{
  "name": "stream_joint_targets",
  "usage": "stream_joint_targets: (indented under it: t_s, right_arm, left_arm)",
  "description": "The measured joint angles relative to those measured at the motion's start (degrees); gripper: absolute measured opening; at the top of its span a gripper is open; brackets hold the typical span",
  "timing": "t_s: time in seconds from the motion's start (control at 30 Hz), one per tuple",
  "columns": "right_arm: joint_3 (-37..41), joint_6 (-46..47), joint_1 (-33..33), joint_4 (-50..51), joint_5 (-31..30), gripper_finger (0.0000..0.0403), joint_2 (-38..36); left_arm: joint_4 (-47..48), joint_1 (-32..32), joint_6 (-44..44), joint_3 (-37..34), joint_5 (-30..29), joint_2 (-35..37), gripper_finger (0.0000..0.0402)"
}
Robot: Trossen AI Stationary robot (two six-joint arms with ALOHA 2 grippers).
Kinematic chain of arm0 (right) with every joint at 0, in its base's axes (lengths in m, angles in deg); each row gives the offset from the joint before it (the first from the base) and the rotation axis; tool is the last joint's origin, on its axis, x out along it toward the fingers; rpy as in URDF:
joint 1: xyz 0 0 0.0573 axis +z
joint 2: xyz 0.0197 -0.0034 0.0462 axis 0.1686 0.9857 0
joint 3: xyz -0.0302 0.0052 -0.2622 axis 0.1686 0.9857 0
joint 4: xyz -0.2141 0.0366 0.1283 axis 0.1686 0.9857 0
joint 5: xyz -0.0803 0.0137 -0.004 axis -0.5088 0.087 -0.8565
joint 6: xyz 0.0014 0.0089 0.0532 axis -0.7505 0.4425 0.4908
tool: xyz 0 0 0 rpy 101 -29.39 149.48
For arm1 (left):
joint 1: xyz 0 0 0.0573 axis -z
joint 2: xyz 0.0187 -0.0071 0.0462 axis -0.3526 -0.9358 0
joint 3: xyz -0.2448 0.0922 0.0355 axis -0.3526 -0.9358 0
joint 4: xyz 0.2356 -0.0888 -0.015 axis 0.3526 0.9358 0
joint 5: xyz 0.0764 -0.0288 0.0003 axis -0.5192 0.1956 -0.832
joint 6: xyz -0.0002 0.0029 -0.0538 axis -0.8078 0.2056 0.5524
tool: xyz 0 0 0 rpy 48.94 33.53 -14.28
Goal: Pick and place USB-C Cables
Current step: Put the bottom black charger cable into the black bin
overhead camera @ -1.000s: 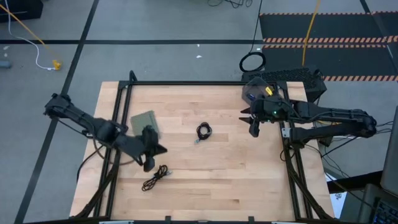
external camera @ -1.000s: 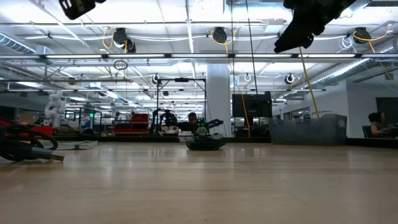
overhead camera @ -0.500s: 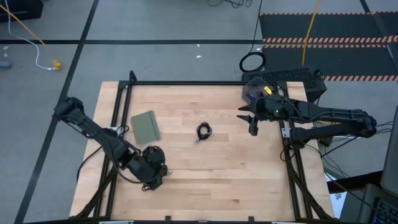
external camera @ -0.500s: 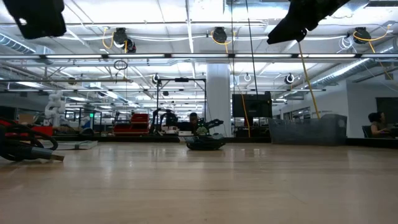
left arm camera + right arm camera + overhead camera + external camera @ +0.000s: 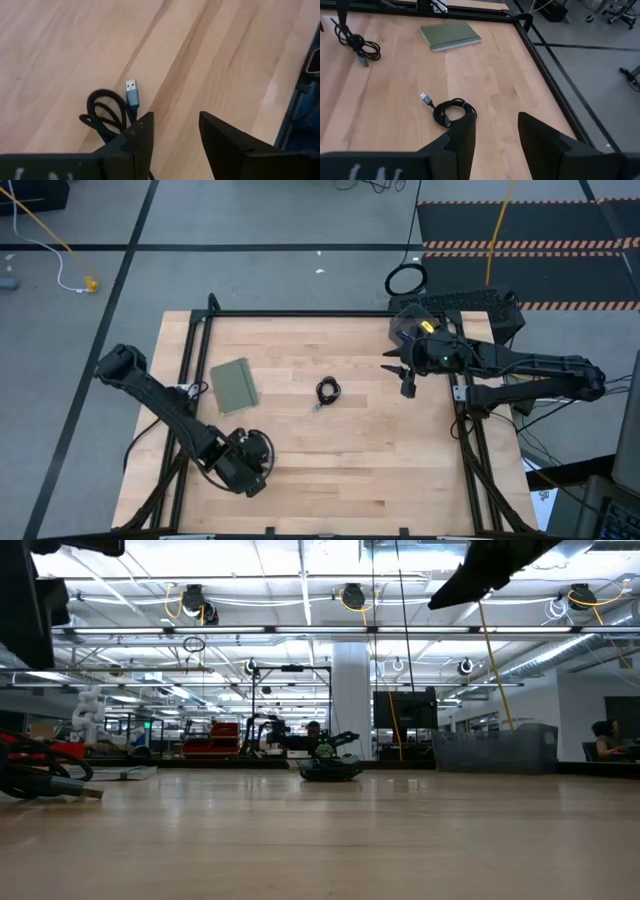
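High view: wooden table w/ black frame. Left gripper sits low near the front-left edge, right over the spot where one black cable lies, so that cable is hidden from above. Can't tell jaw state from here. A second black cable, coiled, lies mid-table. Green notebook lies left of it, well apart. Right gripper hangs near the table's right side, right of the coiled cable, not touching it. Something blue-purple shows under the right arm near the back-right corner; too covered to say more. Black ring of cord on the floor beyond the table; yellow cord runs on the floor too.

Low view: coiled cable sits on the table mid-distance. Dark part of the right arm shows top right, left arm's dark bulk at the far left edge. Room behind, w/ a person seated far right.

Left wrist view: fingers apart, nothing between them. Black cable w/ silver plug lies on the wood just beside one finger, partly tucked behind it.

Right wrist view: fingers apart, empty. Coiled cable on the table just ahead of them. Notebook farther off, and the other black cable beyond.
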Motion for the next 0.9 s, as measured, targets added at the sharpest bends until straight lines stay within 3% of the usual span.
stream_joint_targets:
  t_s: [0.6,0.9]
  right_arm:
    - [0.0,-2.9,0.0,-0.2,0.0,0.0139,0.0]
    - [0.0,-1.1,0.0,0.7,0.0,0.0139,0.0]
  left_arm:
    - [-0.9,1.1,4.8,-0.2,-0.3,-1.5,0.0162]
    - [-1.3,2.1,6.7,-0.2,-1.3,-4.9,0.0234]
